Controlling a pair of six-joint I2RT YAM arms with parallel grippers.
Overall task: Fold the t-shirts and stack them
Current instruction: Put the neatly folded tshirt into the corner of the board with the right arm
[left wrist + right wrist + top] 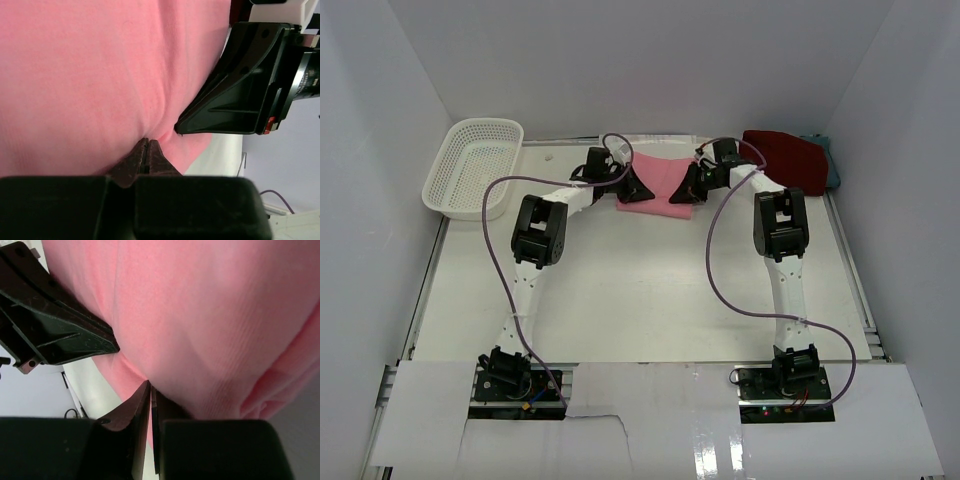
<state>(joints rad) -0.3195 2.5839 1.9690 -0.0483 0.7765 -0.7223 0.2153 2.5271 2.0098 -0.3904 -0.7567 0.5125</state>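
Note:
The light pink t-shirt (658,172) lies at the far middle of the table, partly gathered. Both grippers sit close together at its near edge. My left gripper (642,190) is shut, and the pink cloth (100,75) puckers into its tips (147,142). My right gripper (678,191) is shut on a thin fold of the same shirt (210,315) at its tips (151,388). Each wrist view shows the other gripper's black finger right beside the pinch. The dark red t-shirt (783,160) lies folded at the far right, on top of the teal-grey one (833,168).
A white perforated basket (472,166) stands at the far left corner, tilted against the wall. White walls close in the table on three sides. Purple cables loop from both arms over the table's middle.

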